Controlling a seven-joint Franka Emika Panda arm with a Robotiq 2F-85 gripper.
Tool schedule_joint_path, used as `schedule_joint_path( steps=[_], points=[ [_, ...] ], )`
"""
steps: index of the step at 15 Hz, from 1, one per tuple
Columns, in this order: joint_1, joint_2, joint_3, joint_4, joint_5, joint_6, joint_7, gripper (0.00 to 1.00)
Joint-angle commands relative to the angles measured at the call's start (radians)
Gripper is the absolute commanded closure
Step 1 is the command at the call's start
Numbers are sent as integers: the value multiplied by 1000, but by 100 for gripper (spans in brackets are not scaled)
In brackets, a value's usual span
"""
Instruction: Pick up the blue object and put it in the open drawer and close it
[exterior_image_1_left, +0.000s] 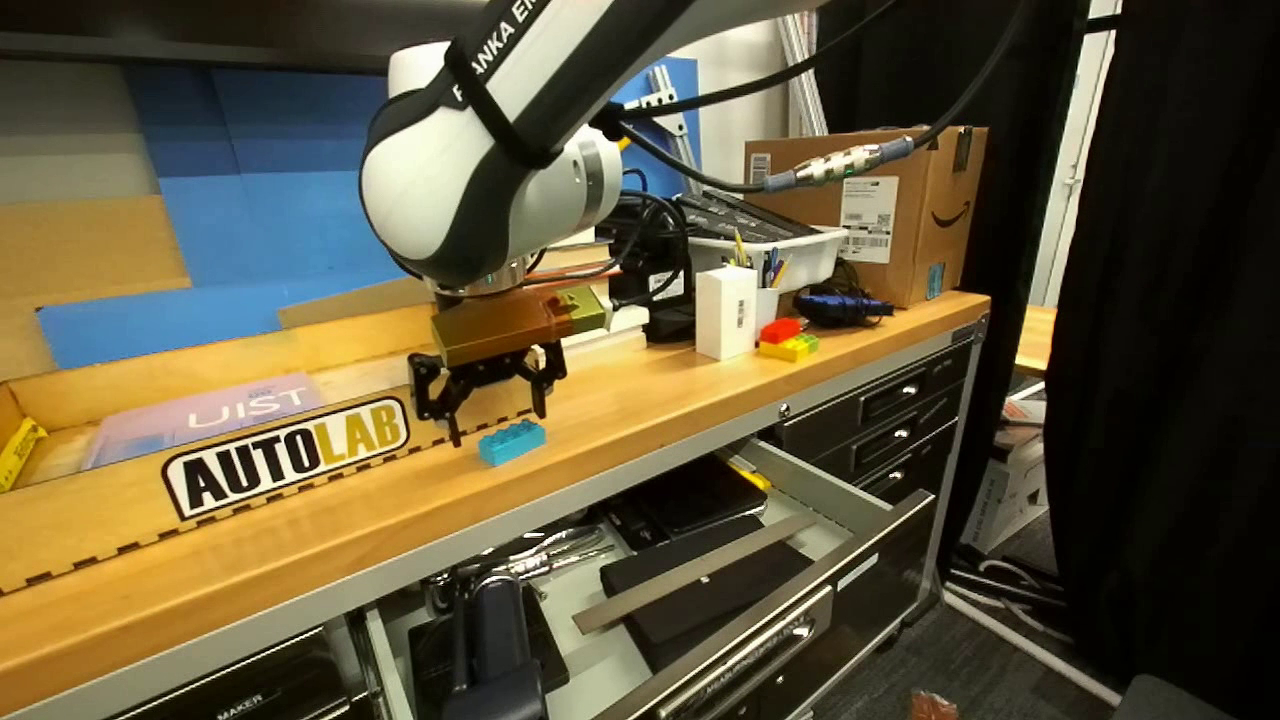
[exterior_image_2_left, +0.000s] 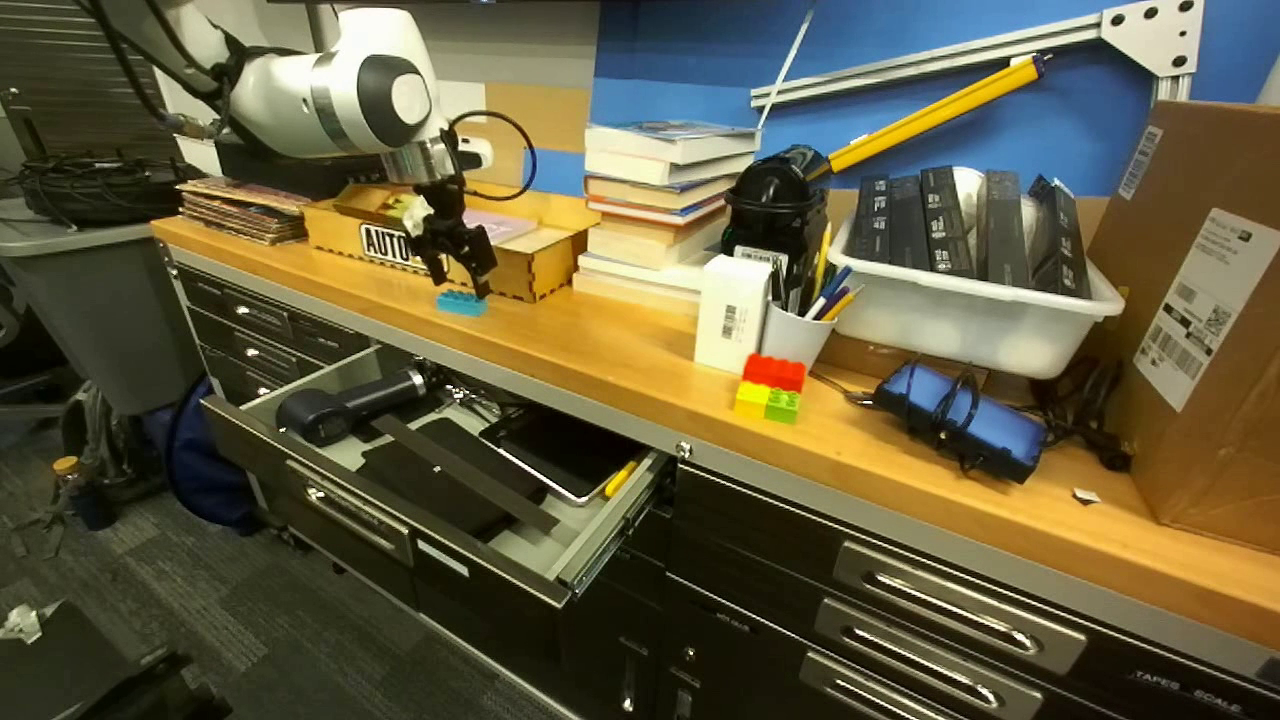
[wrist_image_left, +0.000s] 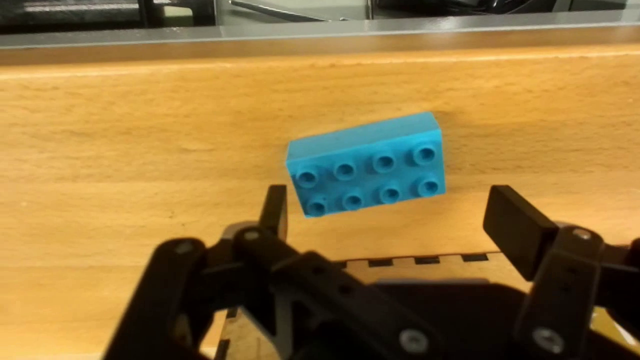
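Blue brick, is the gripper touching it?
Apart: the wrist view shows worktop between the blue brick and both fingers of the open gripper.

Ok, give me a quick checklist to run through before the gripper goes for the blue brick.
1. Gripper open, nothing held: ok, jaws well apart.
2. Blue brick stable: ok, flat on the wooden benchtop, studs up.
3. Brick squared to the jaws: not ok, it sits slightly slanted in the wrist view.
4. Drawer open: ok, pulled out in both exterior views.
5. Room inside: looks ok, pale floor shows among the tools.
6. Drawer slides freely for closing: cannot tell from stills.
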Motion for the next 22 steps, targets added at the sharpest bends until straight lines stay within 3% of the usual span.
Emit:
schedule_joint_path(
  steps=[1,9,10,11,14,19,22],
  points=[
    [12,-7,-23,11,-8,17,-23,0],
    [8,5,-22,-3,9,13,-39,0],
    [9,6,-23,-5,6,22,-35,25],
    [9,7,-23,-5,8,20,-36,26],
    [8,3,-23,-7,9,17,-35,50],
    [25,-46,-39,-51,-16,-6,23,51],
    [38,-135,-53,-146,-51,-1,86,51]
  ],
)
